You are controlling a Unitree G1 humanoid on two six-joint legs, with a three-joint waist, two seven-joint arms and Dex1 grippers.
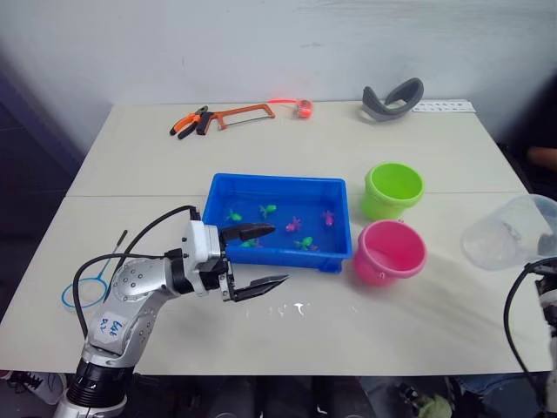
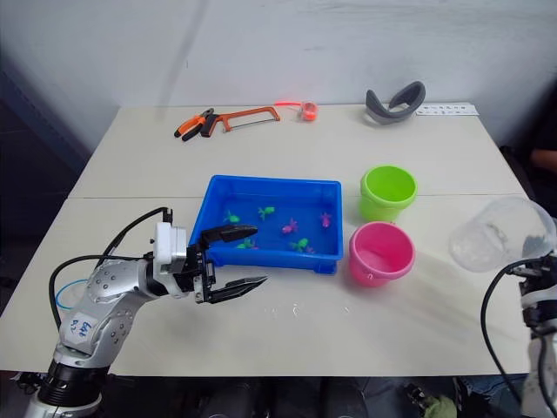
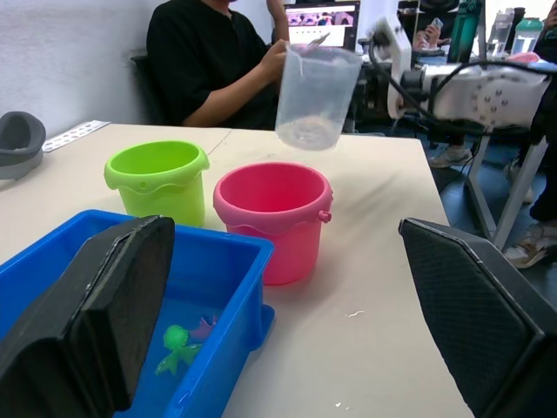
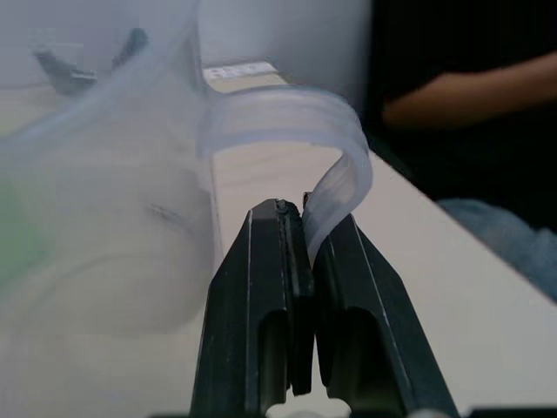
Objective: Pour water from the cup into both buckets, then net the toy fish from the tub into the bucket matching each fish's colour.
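From my head camera, the blue tub sat near the middle of the table, holding several small fish, some green and some pink. Just to its right stood the 2 buckets: the green bucket farther back and the pink bucket nearer me, close together. My left gripper hovered at the tub's near left corner with its 2 fingers spread wide apart, holding nothing; the upper finger lay over the tub's front rim. At the right edge the clear cup was held up in the air, tilted, well to the right of the pink bucket. A blue-hooped net lay flat on the table to my left. A hacksaw and pliers rested at the far edge.

From my left wrist, my open fingers framed the tub corner, both buckets, and the cup raised beyond the pink one. A person in a black top sat behind the table.

From my right wrist, my right gripper was pinched tight on the cup's handle, the cup body beside it.
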